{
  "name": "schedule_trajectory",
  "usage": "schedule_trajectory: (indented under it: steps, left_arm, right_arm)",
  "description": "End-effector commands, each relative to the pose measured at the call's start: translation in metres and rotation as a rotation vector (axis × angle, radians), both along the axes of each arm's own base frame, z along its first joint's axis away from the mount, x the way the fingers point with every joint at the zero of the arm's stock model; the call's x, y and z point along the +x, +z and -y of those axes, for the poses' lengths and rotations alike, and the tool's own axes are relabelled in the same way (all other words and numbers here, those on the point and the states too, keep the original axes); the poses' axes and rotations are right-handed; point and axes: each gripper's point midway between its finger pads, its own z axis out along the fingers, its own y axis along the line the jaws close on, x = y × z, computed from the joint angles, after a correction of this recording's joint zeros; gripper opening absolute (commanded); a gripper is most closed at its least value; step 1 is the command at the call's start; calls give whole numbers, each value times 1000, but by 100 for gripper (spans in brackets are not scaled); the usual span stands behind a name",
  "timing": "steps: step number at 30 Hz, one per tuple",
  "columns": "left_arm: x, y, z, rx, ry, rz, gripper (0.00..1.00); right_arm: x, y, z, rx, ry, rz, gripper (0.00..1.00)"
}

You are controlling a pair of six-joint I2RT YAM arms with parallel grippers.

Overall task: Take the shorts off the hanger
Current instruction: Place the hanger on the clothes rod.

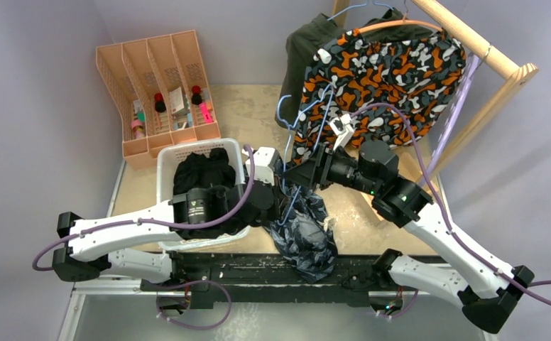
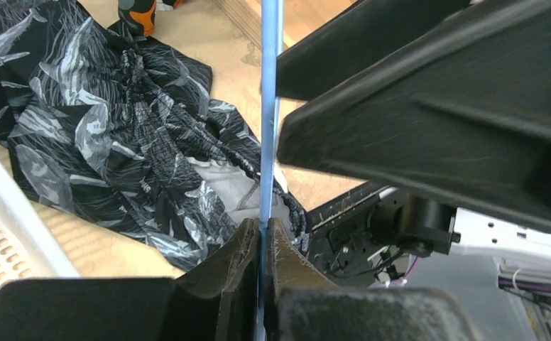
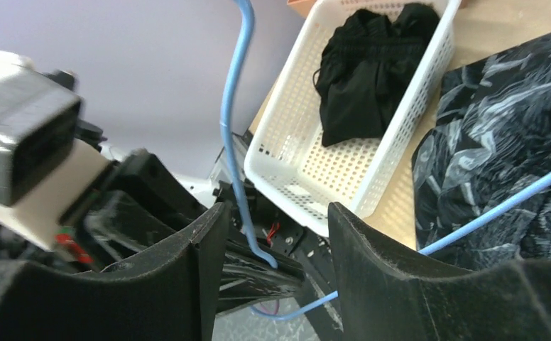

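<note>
Shorts in dark blue-grey camouflage point(image 1: 307, 238) lie crumpled on the table between my arms, just beside the white basket point(image 1: 165, 160) that holds the black pair point(image 1: 202, 174). My left gripper point(image 2: 260, 234) is pressed together on the blue hanger point(image 2: 269, 106). My right gripper point(image 3: 273, 213) stands spread around the hanger's hook, gripping nothing. I judge this pair nearly freed, though I cannot tell whether any wire is caught in the cloth. Next, the hanger should be lifted clear.

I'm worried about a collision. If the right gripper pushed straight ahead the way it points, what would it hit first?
The right gripper would first meet the blue hanger wire running between its open fingers; just behind, probably the left gripper, shut on that wire. Depth is unclear.
</note>
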Motion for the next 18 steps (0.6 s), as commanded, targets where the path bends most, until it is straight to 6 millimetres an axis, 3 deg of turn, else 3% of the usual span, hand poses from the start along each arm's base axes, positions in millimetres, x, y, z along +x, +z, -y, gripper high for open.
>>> schedule_trajectory:
  steps: [1,8,14,18]
  left_arm:
    - [-9,26,-8,29,-61,12,0]
    - [-14,30,0,62,-121,7,0]
    - [-13,36,1,56,-124,17,0]
    - [-11,42,-4,37,-104,29,0]
  right_arm:
    - [-20,27,-10,121,115,44,56]
    - [-24,46,-6,161,117,91,52]
    - [-19,43,-13,194,117,72,33]
    - [-18,39,-12,193,105,58,37]
